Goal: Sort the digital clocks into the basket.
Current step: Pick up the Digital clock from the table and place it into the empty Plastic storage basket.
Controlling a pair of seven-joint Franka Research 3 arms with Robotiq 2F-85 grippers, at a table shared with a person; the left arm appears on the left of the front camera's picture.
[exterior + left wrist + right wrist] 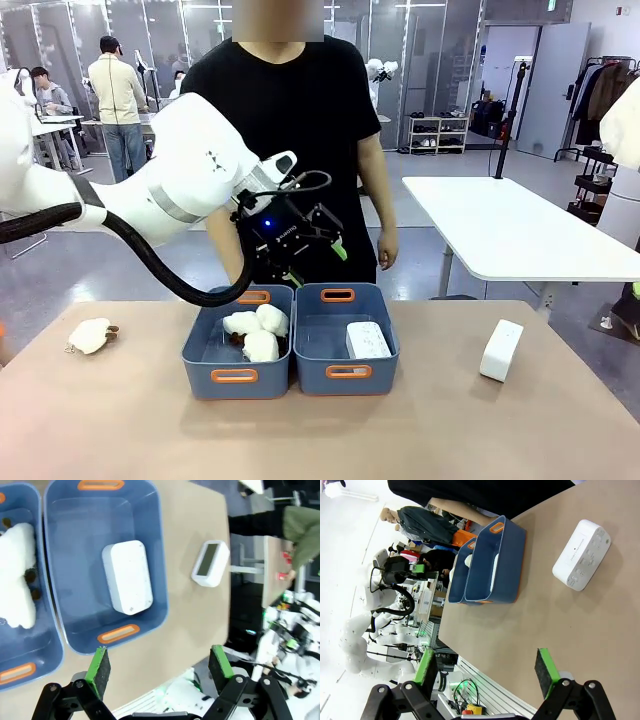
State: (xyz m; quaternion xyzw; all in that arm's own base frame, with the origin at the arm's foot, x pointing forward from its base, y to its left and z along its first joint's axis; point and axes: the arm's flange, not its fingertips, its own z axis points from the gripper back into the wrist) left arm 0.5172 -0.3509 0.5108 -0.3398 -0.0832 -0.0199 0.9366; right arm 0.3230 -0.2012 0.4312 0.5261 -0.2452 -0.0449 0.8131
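White digital clock (367,340) lies inside blue-grey basket (318,384).

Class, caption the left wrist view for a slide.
Open left pincer above blue-grey plastic basket holding one white plastic digital clock; second clock sits outside.

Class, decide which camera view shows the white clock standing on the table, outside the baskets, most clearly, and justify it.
The right wrist view: the clock is largest there, whole, with its small markings visible. The left wrist view shows the clock smaller, with its screen side facing the camera. The front view shows the clock small, at picture right.
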